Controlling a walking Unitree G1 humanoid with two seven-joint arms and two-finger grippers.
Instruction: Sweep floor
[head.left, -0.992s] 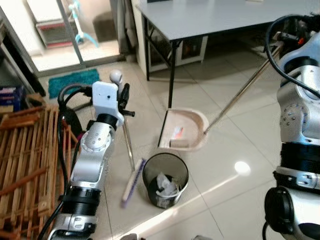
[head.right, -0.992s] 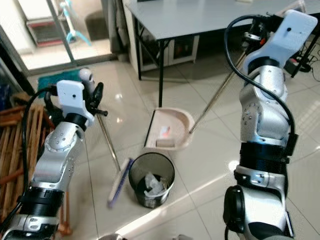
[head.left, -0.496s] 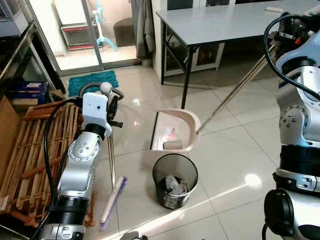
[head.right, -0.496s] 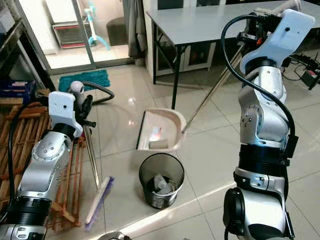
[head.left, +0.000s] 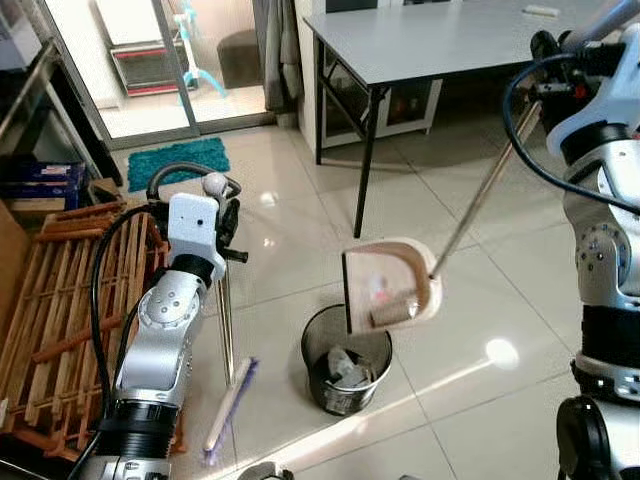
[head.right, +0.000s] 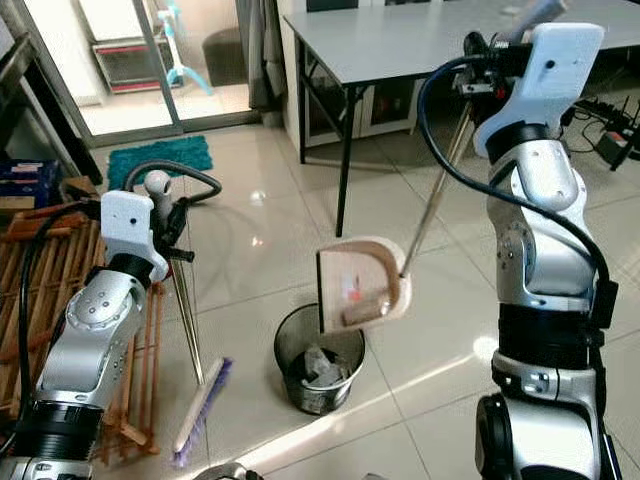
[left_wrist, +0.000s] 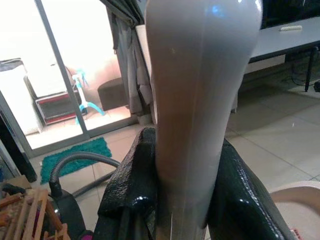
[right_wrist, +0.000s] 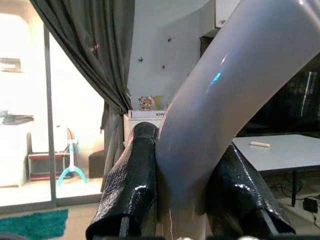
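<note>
Tiled floor (head.left: 480, 290) below, the dustpan (head.left: 390, 297) is held roughly level by the wastebasket (head.left: 346, 358), right gripper (right_wrist: 187, 200) clamped on its handle; the broom (head.left: 226, 340) is clenched, parked, by the left gripper (left_wrist: 185, 200).

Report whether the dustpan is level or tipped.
Roughly level: the dustpan hangs only slightly tilted by the bin, debris still lying in it.

Dustpan (head.left: 390, 293): beige, on a long metal handle (head.left: 487, 188), raised off the floor and held roughly level by the black mesh waste bin (head.left: 345, 361), holding a brown piece and a small pink scrap. Bin contains crumpled paper. Broom (head.left: 227, 335): metal pole near upright, purple-bristled head (head.left: 230, 408) on the tiles left of the bin.
</note>
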